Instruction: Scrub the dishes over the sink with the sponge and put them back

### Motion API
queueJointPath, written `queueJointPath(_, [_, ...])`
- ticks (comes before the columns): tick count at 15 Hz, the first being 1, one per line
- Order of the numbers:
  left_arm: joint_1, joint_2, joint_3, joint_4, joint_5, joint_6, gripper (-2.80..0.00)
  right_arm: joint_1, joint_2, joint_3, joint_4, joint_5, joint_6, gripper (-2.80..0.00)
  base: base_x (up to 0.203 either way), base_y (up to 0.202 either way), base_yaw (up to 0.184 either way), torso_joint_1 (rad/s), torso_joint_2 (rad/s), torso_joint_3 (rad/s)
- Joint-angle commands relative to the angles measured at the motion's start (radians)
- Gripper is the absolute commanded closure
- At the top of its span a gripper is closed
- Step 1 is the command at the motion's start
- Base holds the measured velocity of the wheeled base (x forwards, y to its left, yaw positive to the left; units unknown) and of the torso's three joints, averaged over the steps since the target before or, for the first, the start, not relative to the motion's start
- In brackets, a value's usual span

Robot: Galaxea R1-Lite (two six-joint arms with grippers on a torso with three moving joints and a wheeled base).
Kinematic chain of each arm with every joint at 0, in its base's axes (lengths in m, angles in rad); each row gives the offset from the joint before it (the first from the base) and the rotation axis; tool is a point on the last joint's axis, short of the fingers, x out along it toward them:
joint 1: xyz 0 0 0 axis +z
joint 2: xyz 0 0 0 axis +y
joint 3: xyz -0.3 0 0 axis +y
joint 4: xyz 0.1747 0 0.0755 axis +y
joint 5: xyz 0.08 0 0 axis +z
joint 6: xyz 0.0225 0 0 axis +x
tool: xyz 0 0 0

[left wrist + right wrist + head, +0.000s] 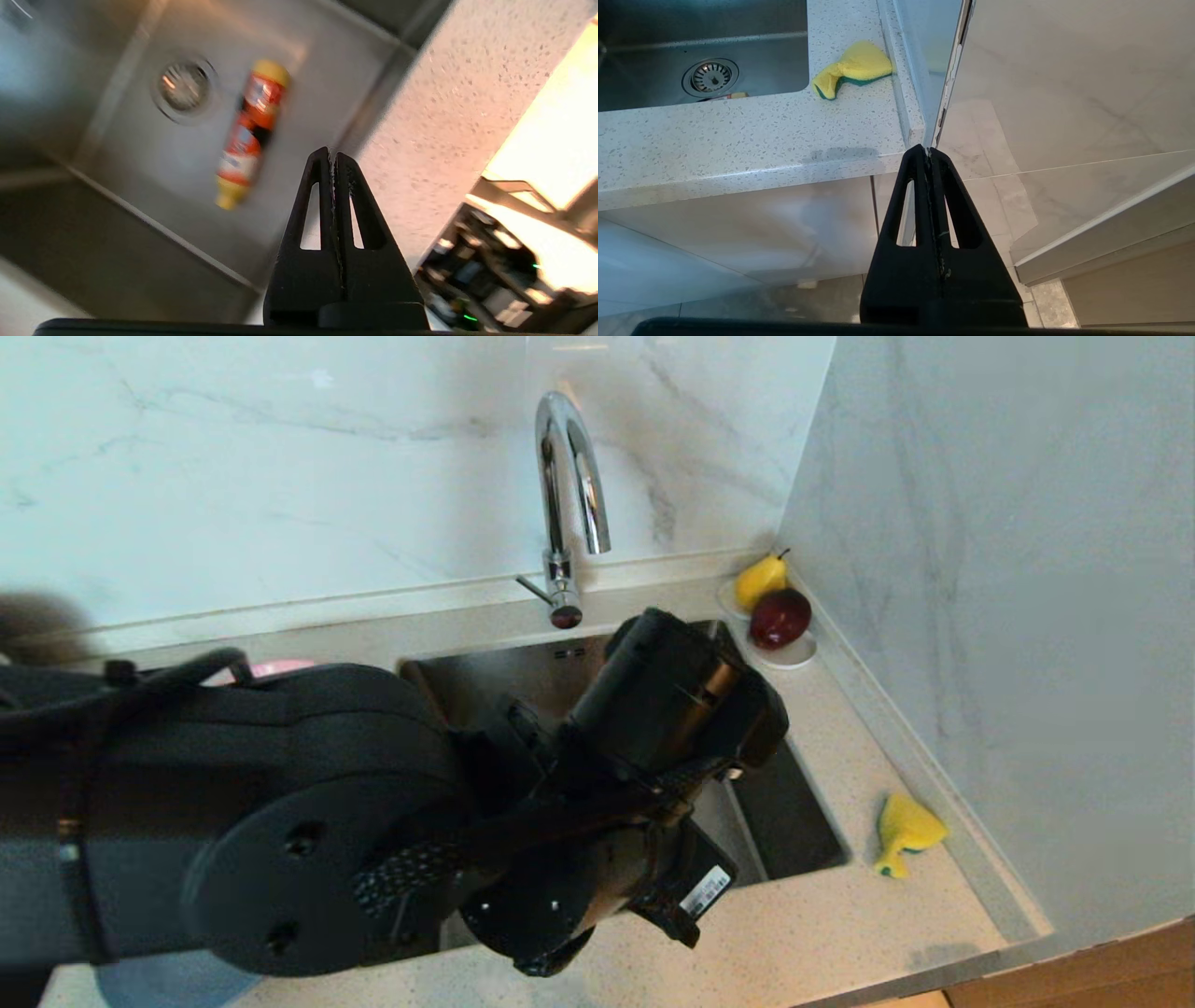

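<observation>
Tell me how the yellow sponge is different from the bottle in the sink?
The sponge sits up on the speckled counter beside the sink, while the bottle lies on its side down in the sink, near the drain. The sponge is crumpled, yellow with a green layer; the bottle is long and straight, with an orange label and yellow ends. Both have yellow on them, and neither gripper touches either one.

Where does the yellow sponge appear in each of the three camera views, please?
Head view: sponge on the counter, right of the sink, near the wall.
Left wrist view: not in it.
Right wrist view: sponge on the counter beside the sink's corner.
Shared landmark: the drain, also in the left wrist view.
</observation>
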Motion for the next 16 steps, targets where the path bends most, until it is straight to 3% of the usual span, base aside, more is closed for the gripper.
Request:
queueJointPath(1, [0.007,0.07,0.0,-0.005,0.003,-0.036,0.0,0.0,0.0,0.0,0.001,0.0,0.0,0.0,0.0,0.0,0.0,0.0,0.0,0.0])
queueJointPath(7, [0.093,0.11,-0.011,-0.023,0.0,-0.038,0.0,0.0,0.001,0.0,0.001,0.0,0.0,0.0,0.0,0.0,0.0,0.0,0.0,0.0])
queueJointPath(16, [0.164,0.152,-0.02,-0.061,-0.014,-0.026,0.0,0.0,0.0,0.0,0.0,0.0,0.0,0.0,0.0,0.0,0.0,0.0,0.0,0.0])
